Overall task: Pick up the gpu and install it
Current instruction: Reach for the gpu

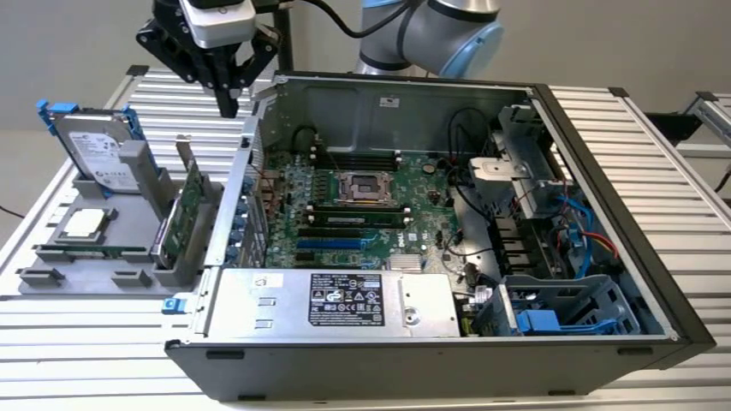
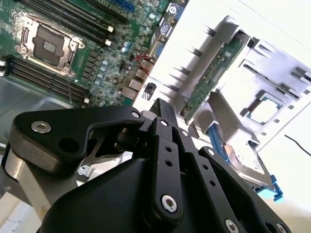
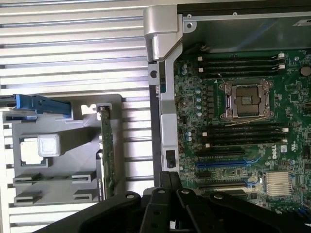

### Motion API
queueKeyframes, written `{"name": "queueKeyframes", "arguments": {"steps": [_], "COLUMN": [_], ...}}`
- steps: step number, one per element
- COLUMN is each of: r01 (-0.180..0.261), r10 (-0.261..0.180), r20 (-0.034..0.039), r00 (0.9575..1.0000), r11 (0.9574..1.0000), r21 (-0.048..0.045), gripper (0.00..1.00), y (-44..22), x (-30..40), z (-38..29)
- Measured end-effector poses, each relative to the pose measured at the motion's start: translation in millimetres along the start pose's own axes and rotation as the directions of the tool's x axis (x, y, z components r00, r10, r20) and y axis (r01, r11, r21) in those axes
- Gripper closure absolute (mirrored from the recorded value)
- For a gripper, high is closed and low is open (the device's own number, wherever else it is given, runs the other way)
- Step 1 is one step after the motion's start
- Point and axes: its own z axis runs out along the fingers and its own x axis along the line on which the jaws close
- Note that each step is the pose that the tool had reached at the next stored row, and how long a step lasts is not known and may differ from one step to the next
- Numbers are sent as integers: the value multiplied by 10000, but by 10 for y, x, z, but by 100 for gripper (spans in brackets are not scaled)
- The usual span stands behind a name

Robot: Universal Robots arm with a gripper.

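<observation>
Hand point(image 1: 229, 110) closed, pointing down | empty | raised near upright gpu point(image 1: 181, 214)

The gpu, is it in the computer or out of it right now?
Out. The gpu stands on edge in the grey holder outside the computer case, on the exterior view's left.

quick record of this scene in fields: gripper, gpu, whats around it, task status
gripper: shut, empty, hovering above the far end of the holder, beside the case wall
gpu: standing on edge in the gray holder, untouched
hard drive: upright in the same holder, to the exterior view's left of the gpu
case: open, motherboard exposed
task status: gpu not yet picked up
</observation>
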Motion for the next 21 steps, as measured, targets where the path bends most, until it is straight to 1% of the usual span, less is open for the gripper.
{"name": "queueKeyframes", "arguments": {"steps": [15,16,21], "r01": [0,0,0], "r10": [0,0,0], "r20": [1,1,1], "r00": [10000,10000,10000], "r11": [10000,10000,10000], "r21": [0,-1,-1], "gripper": [100,100,100], "y": [-11,-13,-17], "x": [154,176,235], "z": [-2,-2,-3]}}
